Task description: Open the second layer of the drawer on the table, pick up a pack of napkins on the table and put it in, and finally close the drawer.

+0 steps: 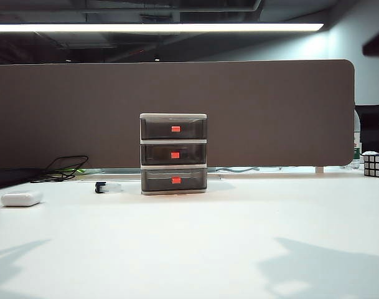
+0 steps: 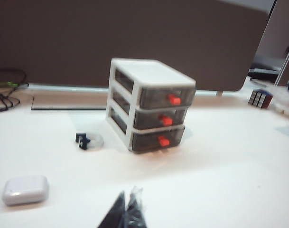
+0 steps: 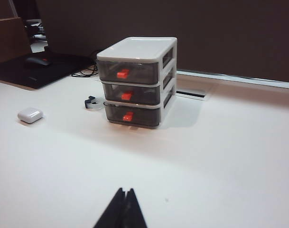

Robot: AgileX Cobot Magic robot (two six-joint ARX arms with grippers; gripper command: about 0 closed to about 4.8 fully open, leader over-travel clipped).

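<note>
a: where are my hands relative to the drawer [image 1: 173, 154]?

b: from my seat, both are pulled back near the bottom edge of their wrist views. the left hand [image 2: 127, 213] shows only dark fingertips pressed together, closed on nothing. the right hand [image 3: 123, 211] looks the same: tips meeting, empty. only the right one appears in the exterior view, its fingertips at the upper right edge, with soft shadows at the lower left and lower right of the tabletop [image 1: 195, 243].

a: and the cabinet?

b: centre of the exterior frame, upright, fronts facing the camera. in both wrist views it lies ahead of the fingertips and well apart from them. the left camera sees it turned so the tabs face lower right, the right camera so they face lower left. i'd judge neither arm clearly nearer.

a: the second layer [image 1: 173, 153]?

b: flush with the tiers above and below, so shut. its red-orange tab [image 1: 175, 154] sits mid-front. any pull has to run straight out toward the camera side, along the tier's depth.

a: what's inside?

b: the fronts are smoky and i can't make out contents in any tier.

a: the pack of napkins?

b: i can't find it in any view. at left there's a small white rounded case [image 1: 21, 199], and just left of the cabinet a small dark-and-clear item [image 1: 107, 187]. a cube puzzle [image 1: 376, 164] sits far right.
</note>
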